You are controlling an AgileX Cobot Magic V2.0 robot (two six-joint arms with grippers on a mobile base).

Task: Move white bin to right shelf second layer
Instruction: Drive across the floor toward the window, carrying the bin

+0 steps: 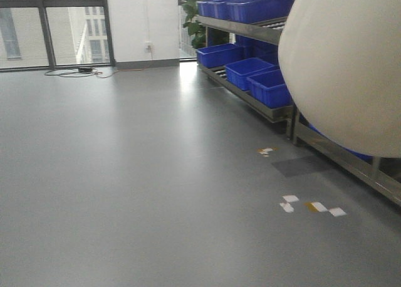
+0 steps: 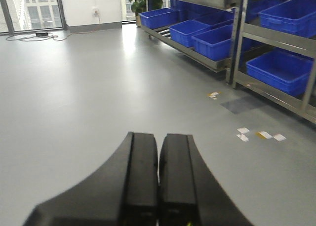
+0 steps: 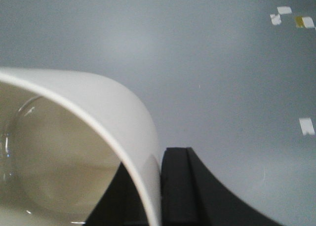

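Blue crates [image 1: 269, 86] sit on the steel shelves [image 1: 244, 29].

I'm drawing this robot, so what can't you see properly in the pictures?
- Front view: the white bin runs off the top and right edges and hides part of the shelf behind it.
- Right wrist view: the bin's wall covers one finger of the right claw.
- Left wrist view: the left claw has its base cut off by the bottom edge.
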